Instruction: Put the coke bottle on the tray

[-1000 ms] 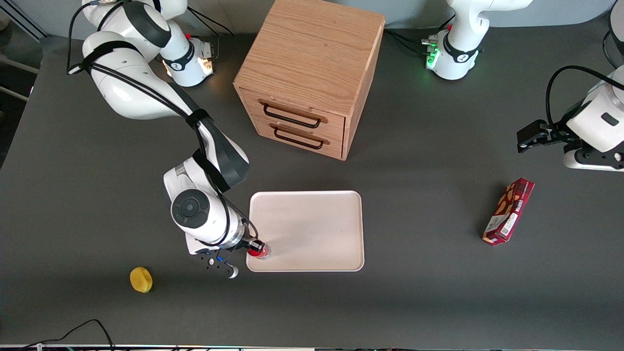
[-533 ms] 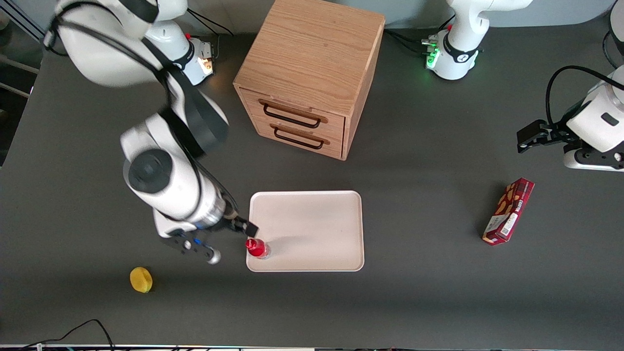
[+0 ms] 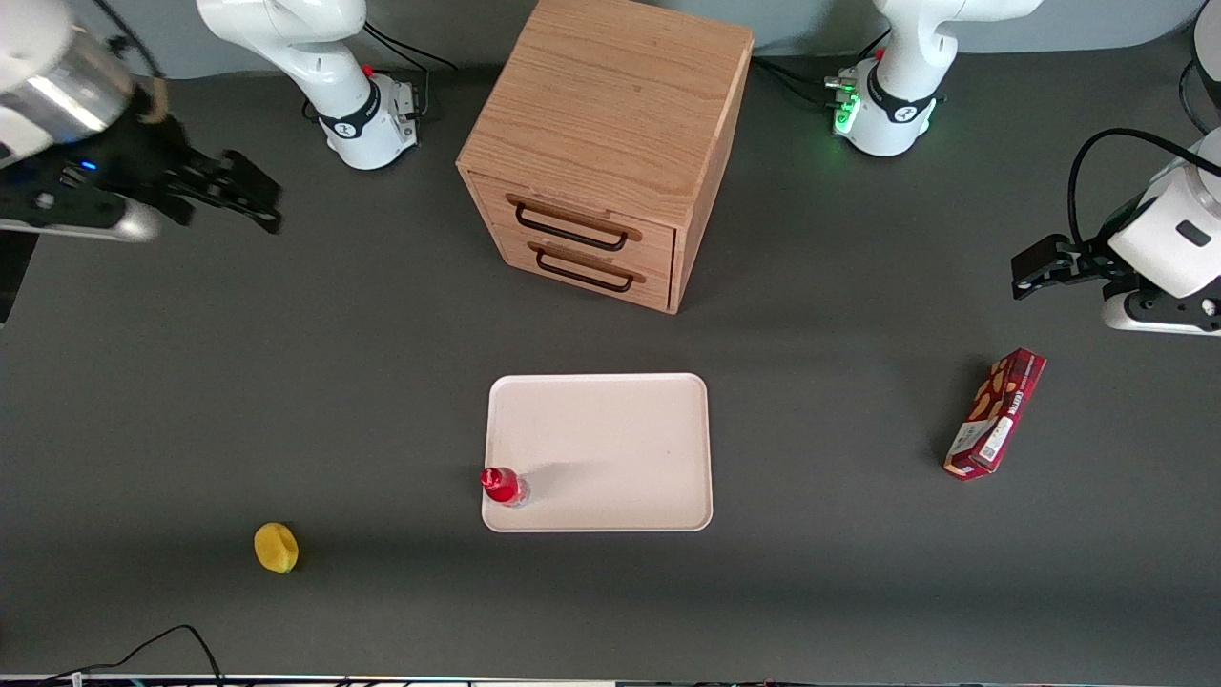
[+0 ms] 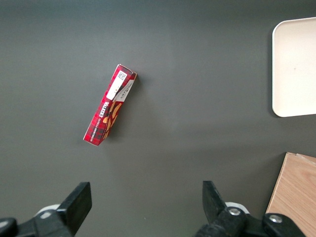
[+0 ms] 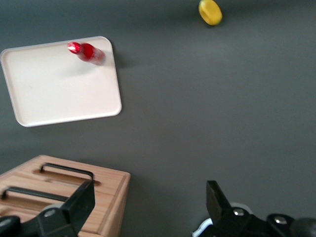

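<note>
small red coke bottle (image 3: pixel 503 485) upright on cream tray (image 3: pixel 610 439) 7 o'clock corner | light, tippy, grab body | gripper (image 3: pixel 250 191) wide open, empty, well apart

Tool (image 3: pixel 250 194) fingers spread, high at working arm's end, bare tabletop (image 3: pixel 382 334) between it and tray (image 3: pixel 610 448), cabinet (image 3: pixel 601 153) beside.

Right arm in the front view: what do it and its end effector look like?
The end effector is black with two blocky fingers, a small blue light on its body and a grey camera bar beneath. It hangs from a silvery metal wrist ring on a white link, over the working arm's end of the table.
</note>
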Controlling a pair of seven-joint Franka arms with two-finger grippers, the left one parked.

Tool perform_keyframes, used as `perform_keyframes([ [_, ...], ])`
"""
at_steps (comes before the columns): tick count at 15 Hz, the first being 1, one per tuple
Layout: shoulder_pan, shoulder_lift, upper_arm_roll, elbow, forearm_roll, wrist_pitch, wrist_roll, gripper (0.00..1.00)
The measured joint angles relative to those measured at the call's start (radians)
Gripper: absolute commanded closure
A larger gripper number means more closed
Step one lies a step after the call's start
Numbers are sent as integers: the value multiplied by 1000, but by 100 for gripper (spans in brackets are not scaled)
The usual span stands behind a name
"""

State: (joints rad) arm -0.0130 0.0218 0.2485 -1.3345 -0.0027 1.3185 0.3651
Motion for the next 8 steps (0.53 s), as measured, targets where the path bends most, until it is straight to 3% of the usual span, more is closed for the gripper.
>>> perform_keyframes([
  [3, -10, -193, -107, -316, 28, 126, -124, 0],
  [6, -7, -326, -117, -561, 41, 237, -135, 0],
  [8, -4, -366, -115, -620, 41, 254, -138, 0],
])
